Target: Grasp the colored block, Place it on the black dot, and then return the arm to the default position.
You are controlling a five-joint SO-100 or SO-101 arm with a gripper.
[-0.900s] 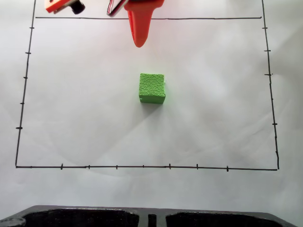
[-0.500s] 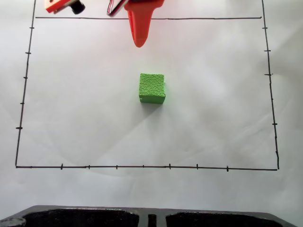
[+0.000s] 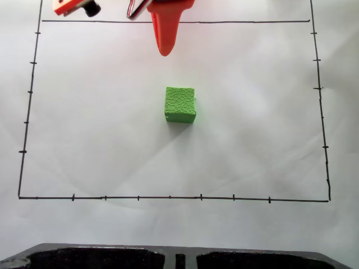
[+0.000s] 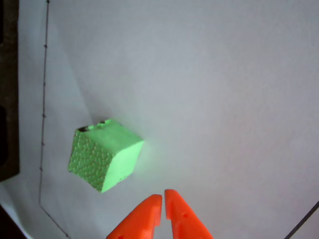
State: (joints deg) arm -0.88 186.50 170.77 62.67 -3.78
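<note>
Fixed view: the block (image 3: 180,104) is seen resting on the white sheet (image 3: 252,140), near the middle of the hand-drawn rectangle (image 3: 168,197), with the gripper (image 3: 164,50) just inside the top line of that rectangle. From the block, the gripper is found up-frame and a little to the left, well apart from it, with bare paper between. The orange finger is pointed down-frame, roughly toward the block.

In the wrist view the two fingertips are seen at the bottom edge, brought together with only a thin slit between them, and nothing is held. There the block (image 4: 103,154) is placed up and to the left of the gripper (image 4: 163,198), off the line along which the fingers point. The block is turned corner-on to that camera, so its faces are not squared to the jaws.

No black dot is made out in either view (a dark speck is glimpsed at the block's far top edge in the wrist view, but what it is cannot be told).

The grasp is judged not yet begun. The coming move is judged to hinge on that offset: the jaws would need to be opened, swung toward the block and advanced until it is straddled.
</note>
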